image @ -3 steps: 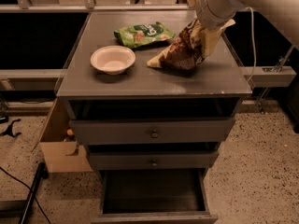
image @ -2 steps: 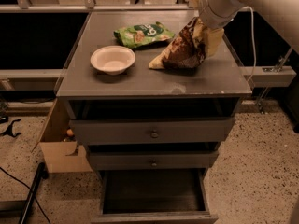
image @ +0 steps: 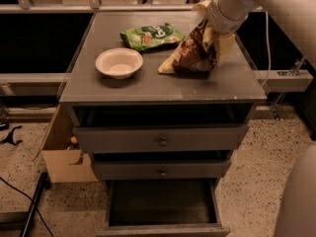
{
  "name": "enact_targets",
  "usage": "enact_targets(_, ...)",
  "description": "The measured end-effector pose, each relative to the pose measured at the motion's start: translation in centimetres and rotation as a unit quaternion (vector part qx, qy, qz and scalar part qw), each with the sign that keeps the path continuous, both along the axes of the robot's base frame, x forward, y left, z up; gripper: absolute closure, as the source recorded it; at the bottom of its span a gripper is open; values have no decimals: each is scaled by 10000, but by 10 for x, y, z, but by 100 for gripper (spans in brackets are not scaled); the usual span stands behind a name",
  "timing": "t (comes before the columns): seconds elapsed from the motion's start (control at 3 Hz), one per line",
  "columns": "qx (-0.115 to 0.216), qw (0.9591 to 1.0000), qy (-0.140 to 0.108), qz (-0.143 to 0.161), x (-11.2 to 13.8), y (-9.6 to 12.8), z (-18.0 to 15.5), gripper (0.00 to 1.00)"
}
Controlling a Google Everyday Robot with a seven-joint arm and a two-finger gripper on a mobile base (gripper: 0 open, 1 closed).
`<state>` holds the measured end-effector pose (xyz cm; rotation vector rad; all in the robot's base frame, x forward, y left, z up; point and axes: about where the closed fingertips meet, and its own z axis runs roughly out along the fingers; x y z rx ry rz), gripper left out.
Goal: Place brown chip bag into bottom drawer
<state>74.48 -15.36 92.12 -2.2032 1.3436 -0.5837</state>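
With the tool lowered slightly over the past second, the brown bag (image: 190,56) now stands more steeply on the right side of the grey bench (image: 148,85). Its upper end is at the tool (image: 213,33), while its cream-yellow lower corner touches the top near the middle. The tool sits at the bag's upper right, over the bench's back right part, with its pale fingers wide open at the bag's crinkled top. The white arm (image: 276,4) reaches in from the upper right corner.

A white bowl (image: 119,63) sits on the left half of the bench, well apart from the brown bag. A smaller green bag (image: 150,36) lies flat behind them, near the back edge, between bowl and brown bag.

Below the bench, the bottom drawer (image: 163,204) is pulled out toward the camera, its dark inside open to view under two knobbed drawers, the upper (image: 160,141) and the middle one (image: 162,172).

On the speckled floor to the left, a cardboard box (image: 61,164) rests against the cabinet's side, and a black cable (image: 29,206) runs past it.
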Motion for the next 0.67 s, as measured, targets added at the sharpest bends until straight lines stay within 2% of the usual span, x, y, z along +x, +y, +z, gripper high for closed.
enact_targets(0.33, -6, 10000, 19, 10, -1, 0, -1, 19)
enact_targets(0.67, -7, 10000, 20, 11, -1, 0, -1, 42)
